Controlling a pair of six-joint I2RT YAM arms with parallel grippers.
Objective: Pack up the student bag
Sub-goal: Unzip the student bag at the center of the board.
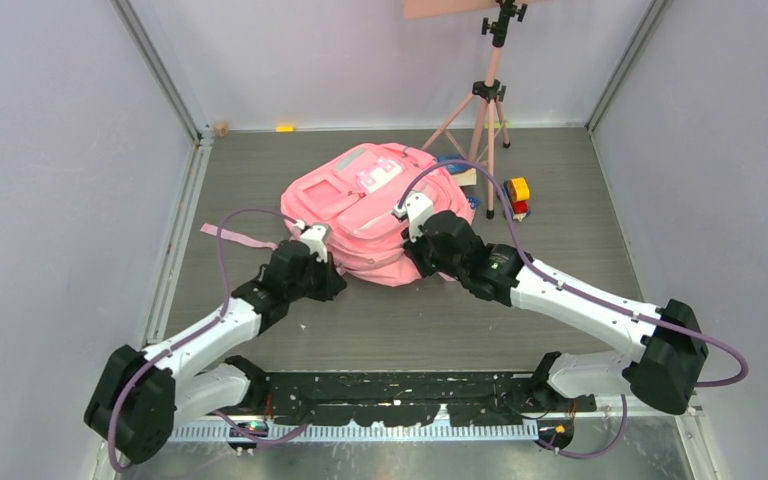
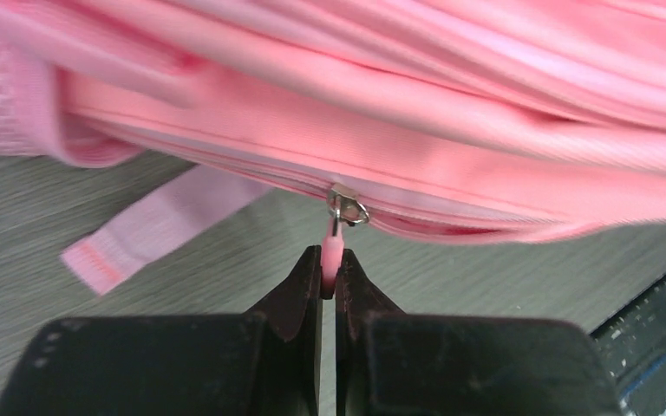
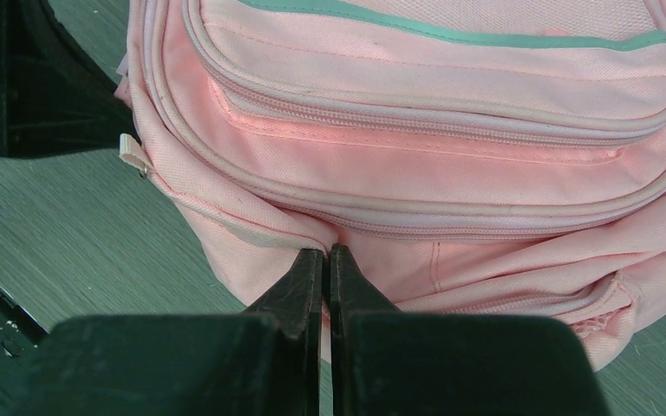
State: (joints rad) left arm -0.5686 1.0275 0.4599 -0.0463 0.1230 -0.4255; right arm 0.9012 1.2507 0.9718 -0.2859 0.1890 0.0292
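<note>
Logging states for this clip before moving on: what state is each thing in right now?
student bag: lying on the table, front up, front pocket zips closed.
zipper pull: pinched between the left fingers.
left gripper: shut on the zipper pull.
right gripper: shut on a fold of the student bag.
tripod: standing upright.

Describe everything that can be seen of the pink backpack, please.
The backpack is large, soft, pink fabric, lying on the grey table with its front up. It has zipped front pockets, a white patch, a teal stripe and a loose pink strap trailing left. The left jaws are shut on its pink zip pull; the right jaws pinch a fabric fold at its near edge.
</note>
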